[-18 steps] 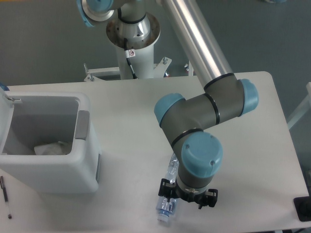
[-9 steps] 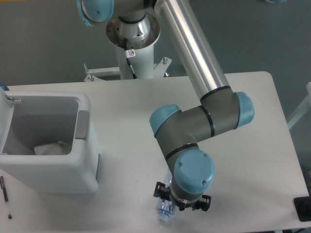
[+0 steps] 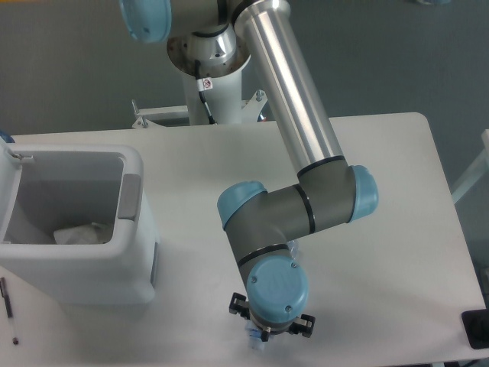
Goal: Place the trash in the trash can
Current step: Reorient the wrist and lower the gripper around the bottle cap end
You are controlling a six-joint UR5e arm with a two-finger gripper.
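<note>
The white trash can (image 3: 136, 252) stands at the table's left, and a crumpled white paper wrapper (image 3: 80, 233) lies on its grey floor. The crushed clear plastic bottle (image 3: 253, 342) lies near the table's front edge. Only a small bluish bit of it shows, under the arm's blue-capped wrist, and a clear bit to the right of the arm. My gripper (image 3: 267, 333) points straight down over the bottle. Its open black fingers show on both sides of the wrist, but whether they touch the bottle cannot be seen.
A pen (image 3: 8, 308) lies on the table's left edge beside the trash can. A black object (image 3: 476, 329) sits at the right front corner. The robot's base (image 3: 210, 57) stands behind the table, and its silver forearm (image 3: 294, 99) crosses the middle.
The wrist has swung left and toward the front edge. It now covers nearly all of the bottle, which has stayed in place.
</note>
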